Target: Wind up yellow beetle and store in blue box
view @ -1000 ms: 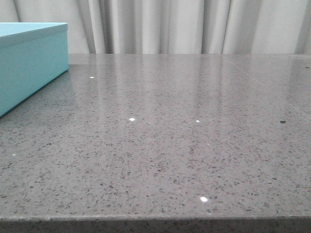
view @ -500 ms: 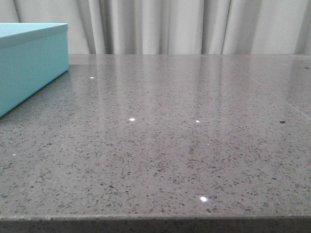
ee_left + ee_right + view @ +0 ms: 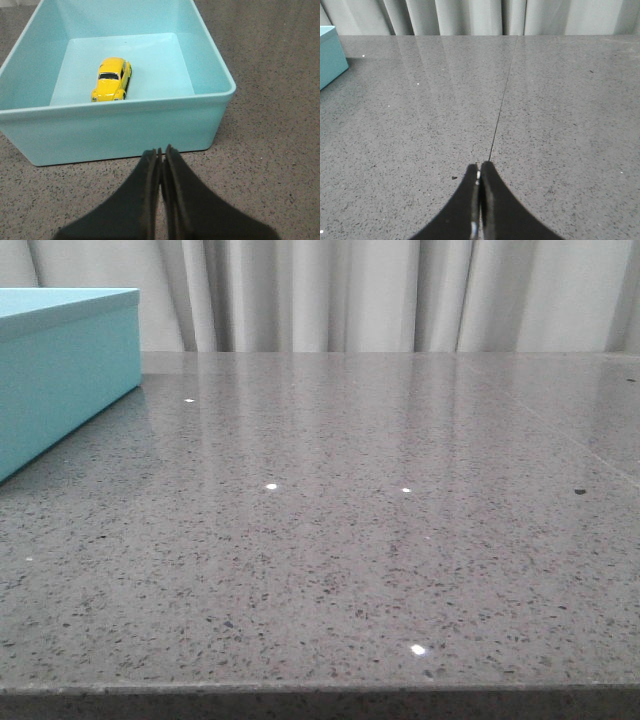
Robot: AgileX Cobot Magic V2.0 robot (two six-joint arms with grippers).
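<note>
The yellow beetle (image 3: 112, 79) sits on its wheels on the floor of the blue box (image 3: 125, 131), left of the middle of the box in the left wrist view. My left gripper (image 3: 161, 150) is shut and empty, above the table just outside the box's near wall. The blue box also shows at the far left in the front view (image 3: 60, 370) and as a corner in the right wrist view (image 3: 330, 55). My right gripper (image 3: 480, 166) is shut and empty over bare grey table, well away from the box. Neither gripper shows in the front view.
The grey speckled stone table (image 3: 350, 540) has a thin seam (image 3: 502, 95) running away from my right gripper. Pale curtains (image 3: 380, 290) hang behind the table's far edge. The table's front edge runs along the bottom of the front view.
</note>
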